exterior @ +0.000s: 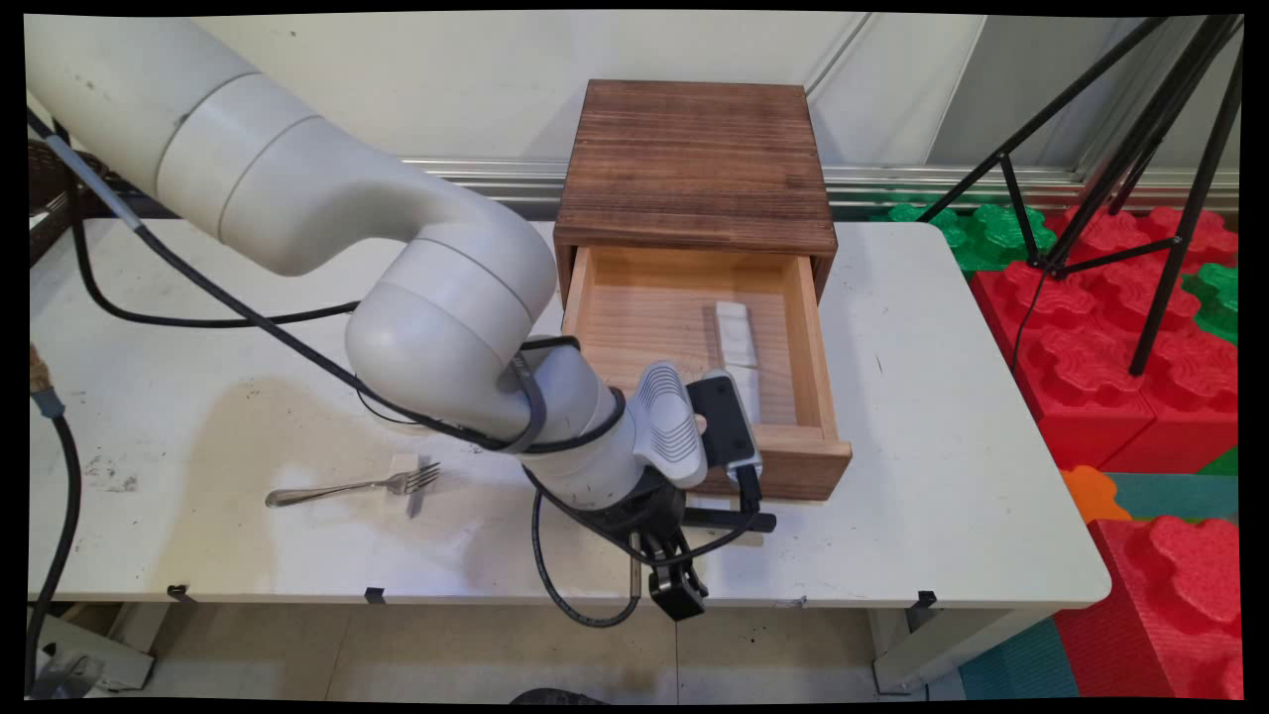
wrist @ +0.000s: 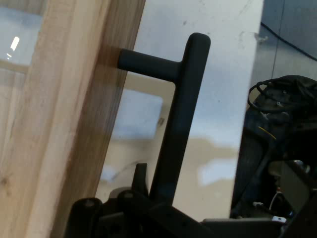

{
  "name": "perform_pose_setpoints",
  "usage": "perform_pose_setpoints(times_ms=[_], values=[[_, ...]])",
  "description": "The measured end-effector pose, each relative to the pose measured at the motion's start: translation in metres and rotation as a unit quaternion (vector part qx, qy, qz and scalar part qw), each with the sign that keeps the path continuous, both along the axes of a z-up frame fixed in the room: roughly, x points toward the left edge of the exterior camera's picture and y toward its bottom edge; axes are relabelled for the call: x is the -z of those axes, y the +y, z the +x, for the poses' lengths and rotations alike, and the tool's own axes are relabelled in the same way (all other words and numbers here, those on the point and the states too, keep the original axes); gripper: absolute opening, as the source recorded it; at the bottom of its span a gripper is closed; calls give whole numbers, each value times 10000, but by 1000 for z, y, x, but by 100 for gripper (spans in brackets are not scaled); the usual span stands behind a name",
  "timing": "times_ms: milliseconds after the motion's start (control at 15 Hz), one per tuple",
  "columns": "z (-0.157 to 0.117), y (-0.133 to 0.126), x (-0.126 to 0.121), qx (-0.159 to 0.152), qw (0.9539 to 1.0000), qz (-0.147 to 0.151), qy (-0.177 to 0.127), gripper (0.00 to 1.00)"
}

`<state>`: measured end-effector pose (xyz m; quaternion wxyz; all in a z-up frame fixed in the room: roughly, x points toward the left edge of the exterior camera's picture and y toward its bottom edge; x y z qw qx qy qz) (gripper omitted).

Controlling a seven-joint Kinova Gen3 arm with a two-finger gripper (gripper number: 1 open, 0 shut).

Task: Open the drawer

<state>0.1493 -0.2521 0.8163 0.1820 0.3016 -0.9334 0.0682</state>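
From the main view, the arm reaches down across the white table (exterior: pixel 942 416) to the front of a wooden drawer box (exterior: pixel 694 164) that stands at the far edge, about the middle. Its drawer (exterior: pixel 694 327) is pulled out toward the near edge, and a white, remote-like bar (exterior: pixel 738 342) lies inside on its right half. The gripper (exterior: pixel 677 585) hangs low at the near edge of the tabletop, just in front of the drawer's face, beside the black handle (exterior: pixel 729 519) that sticks out from that face. The jaws are wide apart. A metal fork (exterior: pixel 352 488) lies toward the near left part of the tabletop, tines pointing right, well apart from the gripper. Red and green foam blocks (exterior: pixel 1140 327) and a black tripod (exterior: pixel 1170 149) stand on the floor past the right edge.

In the hand view, the drawer's pale wooden face (wrist: pixel 74 124) fills the left side, and the black handle's (wrist: pixel 181 119) bar runs down into the gripper's linkage at the bottom edge; the fingertips themselves are hidden, but the open jaws do not grip it.
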Motion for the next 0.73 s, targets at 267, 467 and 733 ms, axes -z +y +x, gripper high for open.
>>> perform_pose_setpoints(times_ms=[267, 467, 733], values=[[-2, 8, 0, 5, 10000, 51, 18, 100], [-4, 14, -1, 2, 10000, 82, 33, 100], [-5, 20, -1, -11, 9999, 104, 48, 100]])
